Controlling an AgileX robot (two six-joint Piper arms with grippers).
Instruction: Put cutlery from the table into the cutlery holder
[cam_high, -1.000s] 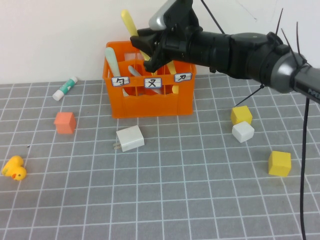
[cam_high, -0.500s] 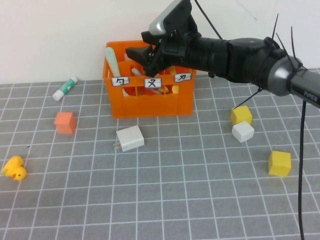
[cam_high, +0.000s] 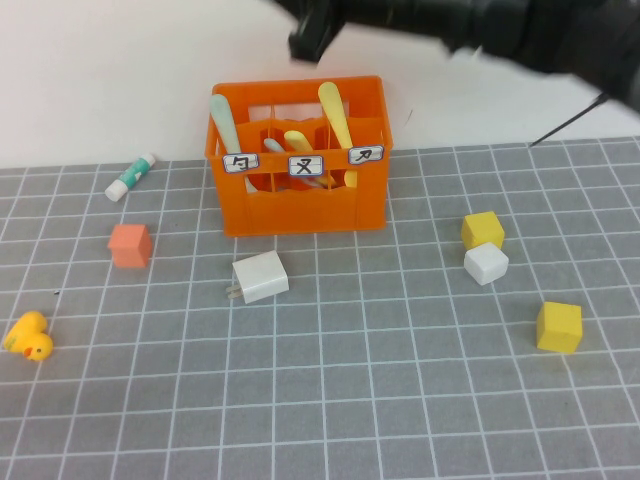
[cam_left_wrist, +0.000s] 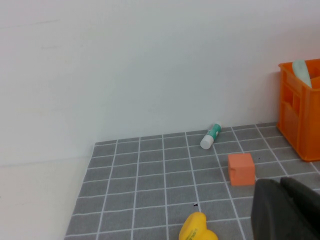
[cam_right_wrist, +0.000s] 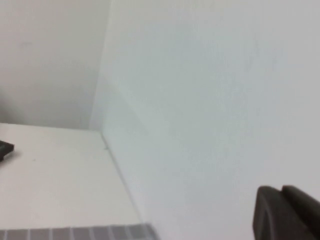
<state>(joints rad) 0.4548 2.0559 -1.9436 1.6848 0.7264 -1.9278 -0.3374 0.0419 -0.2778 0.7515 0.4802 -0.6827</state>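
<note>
- Against the back wall: cutlery holder (cam_high: 298, 160) on the table (cam_high: 380, 370), holding a mint spoon (cam_high: 223, 122), yellow knife (cam_high: 335, 115), yellow fork (cam_high: 299, 143).
- Right gripper (cam_high: 312, 40) high above the crate, empty; its jaws are closed.
- Left gripper (cam_left_wrist: 287, 210) closed, raised above the table, away from the crate.

The high view looks down from the robot's side across the table (cam_high: 330, 400) toward the wall, taking in the orange cutlery holder (cam_high: 300, 205) at the back. The left wrist view sits raised above the table, facing the wall, and shares the holder's corner (cam_left_wrist: 300, 115), tube (cam_left_wrist: 211, 136), orange cube (cam_left_wrist: 241, 169) and duck (cam_left_wrist: 197, 227). The right wrist view, raised, faces mostly bare wall.
</note>
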